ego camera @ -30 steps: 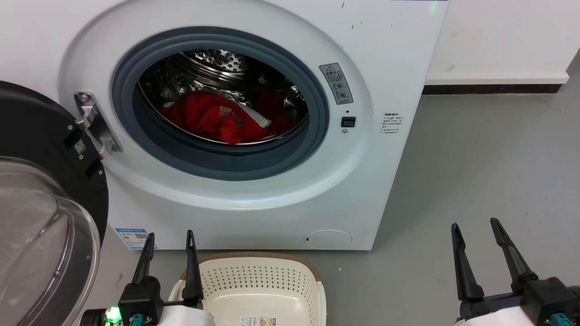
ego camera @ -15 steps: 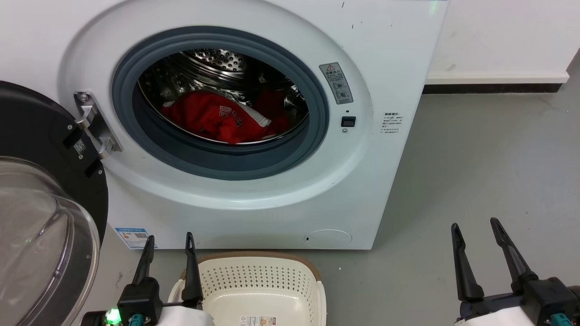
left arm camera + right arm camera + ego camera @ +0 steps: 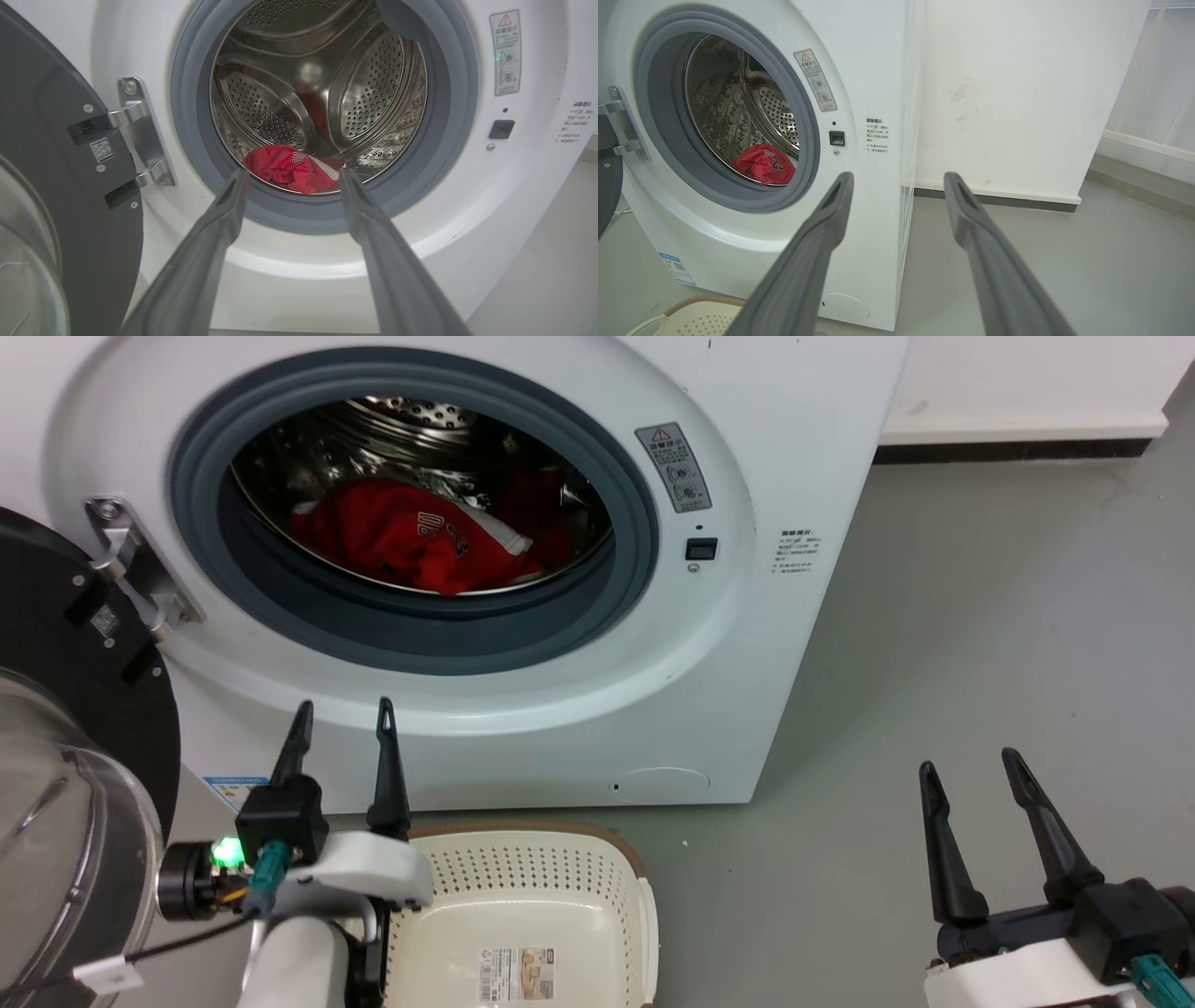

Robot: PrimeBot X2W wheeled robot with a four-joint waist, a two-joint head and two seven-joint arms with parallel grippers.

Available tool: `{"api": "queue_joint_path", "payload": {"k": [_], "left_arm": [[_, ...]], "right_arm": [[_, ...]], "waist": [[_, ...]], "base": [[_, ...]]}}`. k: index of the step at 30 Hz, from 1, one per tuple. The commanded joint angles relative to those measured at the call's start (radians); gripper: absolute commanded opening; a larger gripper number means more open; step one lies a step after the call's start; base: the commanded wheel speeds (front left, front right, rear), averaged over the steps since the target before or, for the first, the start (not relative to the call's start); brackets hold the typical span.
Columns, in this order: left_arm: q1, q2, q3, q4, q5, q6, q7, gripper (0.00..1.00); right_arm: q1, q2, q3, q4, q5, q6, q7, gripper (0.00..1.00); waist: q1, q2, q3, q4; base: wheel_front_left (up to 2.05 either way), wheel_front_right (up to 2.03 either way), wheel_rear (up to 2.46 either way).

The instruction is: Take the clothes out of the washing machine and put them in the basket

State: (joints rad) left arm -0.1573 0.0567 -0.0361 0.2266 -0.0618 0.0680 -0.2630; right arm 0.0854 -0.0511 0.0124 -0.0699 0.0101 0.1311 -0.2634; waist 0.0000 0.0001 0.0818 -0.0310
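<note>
Red clothes (image 3: 411, 537) with white trim lie in the bottom of the steel drum of the white washing machine (image 3: 747, 644), whose door (image 3: 65, 747) hangs open at the left. The clothes (image 3: 292, 168) (image 3: 763, 163) also show in both wrist views, one marked "23". The cream basket (image 3: 523, 873) stands on the floor in front of the machine, nothing but its label inside. My left gripper (image 3: 343, 711) is open, raised in front of the machine below the porthole, above the basket's left end. My right gripper (image 3: 966, 765) is open over the floor at the lower right.
Grey floor (image 3: 980, 616) stretches right of the machine to a white wall with a dark skirting (image 3: 1008, 451). The open door's glass bowl (image 3: 47, 859) bulges out close beside my left arm. A grey rubber seal (image 3: 644, 523) rings the porthole.
My left gripper has moved level toward the porthole, more of its arm now in sight. The head camera has tilted, shifting the whole picture. The right gripper holds its place, still open.
</note>
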Motion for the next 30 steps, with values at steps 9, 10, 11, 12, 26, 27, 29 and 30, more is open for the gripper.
{"api": "queue_joint_path", "payload": {"k": [9, 10, 11, 12, 26, 27, 29, 30], "left_arm": [[-0.369, 0.076, 0.052, 0.218, 0.023, -0.032, -0.003, 1.0], [-0.403, 0.083, 0.052, 0.24, 0.028, -0.03, -0.003, 1.0], [-0.439, 0.09, 0.05, 0.261, 0.035, -0.028, -0.003, 1.0], [-0.471, 0.099, 0.049, 0.284, 0.04, -0.029, -0.003, 1.0], [-0.877, 0.205, 0.046, 0.566, 0.058, -0.038, -0.002, 1.0], [-0.907, 0.217, 0.042, 0.587, 0.061, -0.04, 0.0, 1.0], [-0.964, 0.24, 0.03, 0.632, 0.072, -0.047, 0.013, 1.0], [-0.993, 0.251, 0.026, 0.653, 0.078, -0.045, 0.026, 1.0]], "right_arm": [[-0.121, 0.002, 0.01, -0.027, 0.017, -0.001, -0.002, 1.0], [-0.134, 0.002, 0.013, -0.03, 0.019, -0.001, -0.002, 1.0], [-0.147, 0.002, 0.012, -0.033, 0.023, -0.001, -0.002, 1.0], [-0.159, 0.002, 0.014, -0.036, 0.028, -0.001, -0.002, 1.0], [-0.297, 0.002, 0.045, -0.073, 0.077, -0.001, -0.002, 1.0], [-0.306, 0.002, 0.046, -0.076, 0.082, -0.001, -0.002, 1.0], [-0.323, 0.002, 0.048, -0.08, 0.092, -0.001, -0.002, 1.0], [-0.329, 0.002, 0.048, -0.082, 0.095, -0.001, -0.002, 1.0]], "waist": [[0.0, -0.0001, 0.208, -0.084], [0.0, -0.0001, 0.23, -0.091], [0.0, -0.0001, 0.248, -0.097], [0.0, -0.0001, 0.269, -0.103], [0.0, -0.0001, 0.497, -0.173], [0.0, -0.0001, 0.513, -0.178], [0.0, -0.0001, 0.539, -0.187], [0.0, -0.0001, 0.551, -0.19]], "base": [[0.0, 0.0, 0.0], [0.0, 0.0, 0.0], [0.0, 0.0, 0.0], [0.0, 0.0, 0.0], [0.0, 0.0, 0.0], [0.0, 0.0, 0.0], [0.0, 0.0, 0.0], [0.0, 0.0, 0.0]]}}
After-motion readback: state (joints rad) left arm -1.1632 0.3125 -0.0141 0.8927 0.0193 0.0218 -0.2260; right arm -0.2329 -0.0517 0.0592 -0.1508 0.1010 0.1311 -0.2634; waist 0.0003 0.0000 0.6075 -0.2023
